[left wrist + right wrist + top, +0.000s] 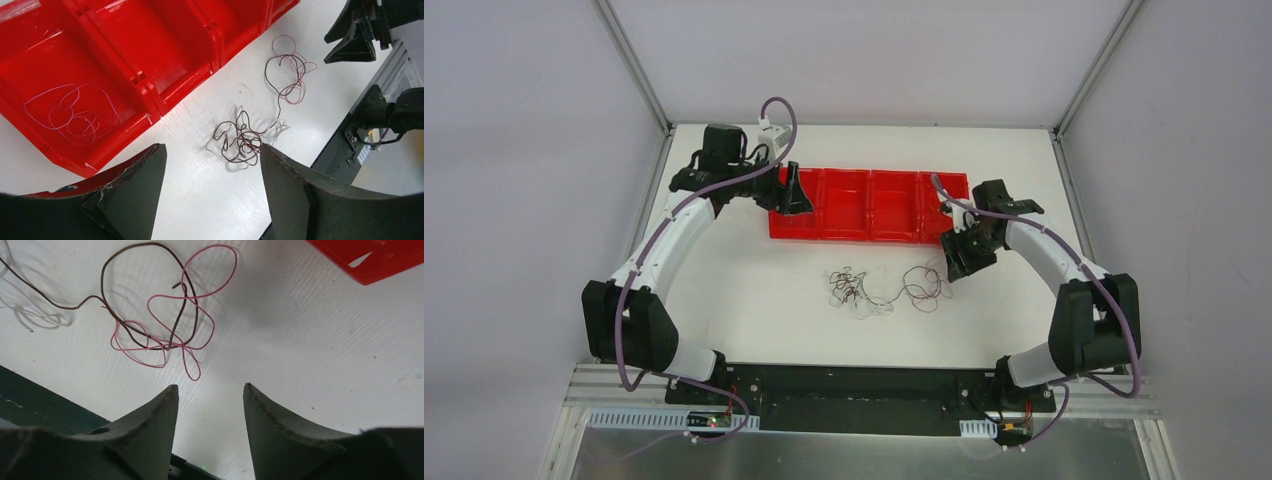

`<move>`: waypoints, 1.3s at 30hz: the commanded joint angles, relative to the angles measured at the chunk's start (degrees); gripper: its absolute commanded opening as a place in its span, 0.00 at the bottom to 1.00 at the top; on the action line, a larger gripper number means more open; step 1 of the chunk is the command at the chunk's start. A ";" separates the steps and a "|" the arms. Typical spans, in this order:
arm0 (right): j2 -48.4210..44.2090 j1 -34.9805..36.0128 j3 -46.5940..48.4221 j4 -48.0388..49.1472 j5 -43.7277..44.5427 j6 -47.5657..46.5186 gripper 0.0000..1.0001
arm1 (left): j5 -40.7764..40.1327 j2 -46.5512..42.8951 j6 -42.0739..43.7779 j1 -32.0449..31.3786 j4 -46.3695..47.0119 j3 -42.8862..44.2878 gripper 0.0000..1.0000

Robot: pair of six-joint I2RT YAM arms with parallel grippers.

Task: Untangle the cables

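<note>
The cables lie on the white table in front of the red tray [869,232]. A small tangle of dark, red and white wires [848,286] is on the left, with looser dark and red loops [924,285] to its right, joined by a thin strand. My left gripper [798,203] is open and empty above the tray's left end; its view shows the tangle [241,141] between its fingers [150,175]. A pale wire [67,114] lies in one tray compartment [30,65]. My right gripper [960,262] is open and empty beside the loops [161,320].
The red tray has several compartments in a row at the back of the table. The black base rail [854,385] runs along the near edge. A tray corner [380,262] shows in the right wrist view. A white wire end [35,317] lies left of the loops.
</note>
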 commanded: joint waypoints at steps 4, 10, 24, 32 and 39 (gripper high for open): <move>4.69 -0.20 1.28 -3.25 -8.62 -2.29 0.54 | 1.71 -2.41 1.39 -1.52 -0.06 -1.55 0.70; 9.13 -0.04 2.57 -1.28 -10.64 0.83 0.49 | 2.57 -1.18 -0.14 -9.78 0.05 -6.51 0.70; 11.21 0.10 2.15 -3.81 -10.13 0.15 0.15 | -11.18 13.47 16.47 -34.24 0.47 -5.73 0.83; 9.39 -0.22 1.99 -5.15 -9.13 0.20 0.00 | -20.74 21.35 18.28 -38.20 2.58 -4.00 0.61; 4.30 -4.60 1.95 -9.60 -5.06 -4.20 0.00 | -27.26 12.35 26.65 -32.64 -7.20 -13.35 0.00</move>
